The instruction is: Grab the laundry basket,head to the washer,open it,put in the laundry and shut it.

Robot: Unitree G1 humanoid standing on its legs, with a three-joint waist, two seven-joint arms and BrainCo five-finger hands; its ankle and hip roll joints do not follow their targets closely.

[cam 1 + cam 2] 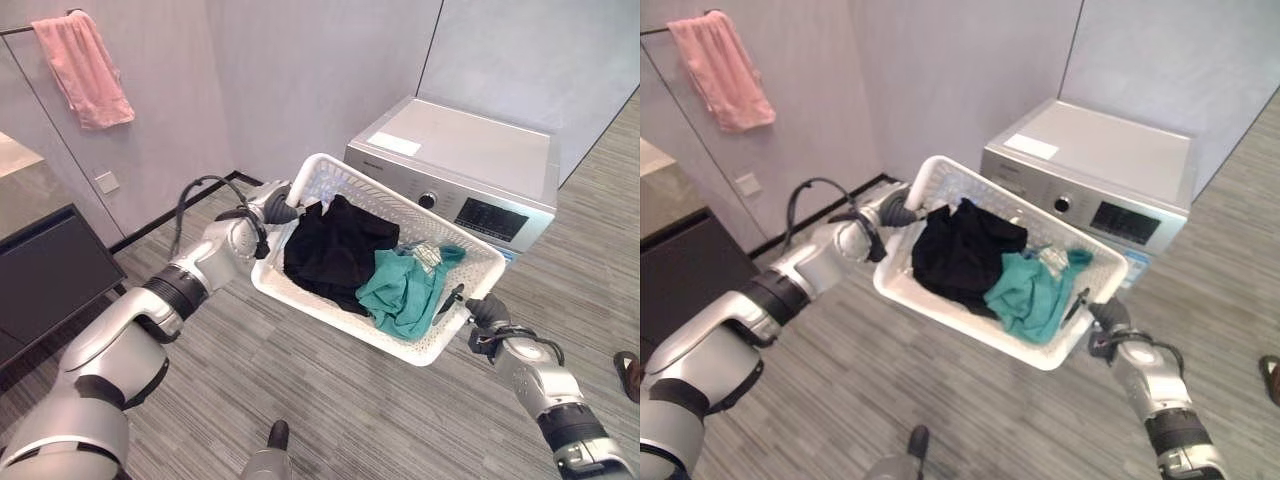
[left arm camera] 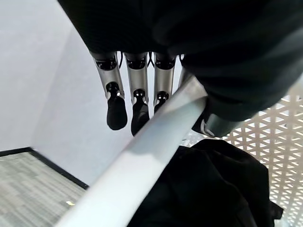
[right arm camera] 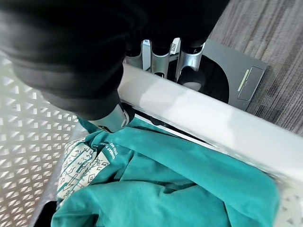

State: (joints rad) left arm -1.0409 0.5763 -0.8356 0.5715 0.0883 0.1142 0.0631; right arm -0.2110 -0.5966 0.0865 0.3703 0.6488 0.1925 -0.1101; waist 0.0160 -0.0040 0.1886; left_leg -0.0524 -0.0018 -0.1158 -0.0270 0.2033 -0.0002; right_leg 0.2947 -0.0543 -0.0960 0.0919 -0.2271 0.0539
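Note:
I carry a white perforated laundry basket (image 1: 330, 178) between my hands, above the grey floor in front of the washer (image 1: 470, 160). Black clothes (image 1: 335, 250) and a teal garment (image 1: 405, 290) lie in it. My left hand (image 1: 277, 207) grips the basket's far-left rim (image 2: 156, 142), fingers (image 2: 137, 101) outside, thumb inside. My right hand (image 1: 478, 312) holds the near-right rim (image 3: 199, 111), fingers (image 3: 187, 71) hooked over it. The silver washer stands just beyond the basket, its front door (image 3: 220, 80) dark below the rim.
A pink towel (image 1: 82, 68) hangs on a rail at the upper left wall. A dark cabinet (image 1: 50, 270) stands at the left. A shoe (image 1: 628, 372) shows at the right edge on the floor.

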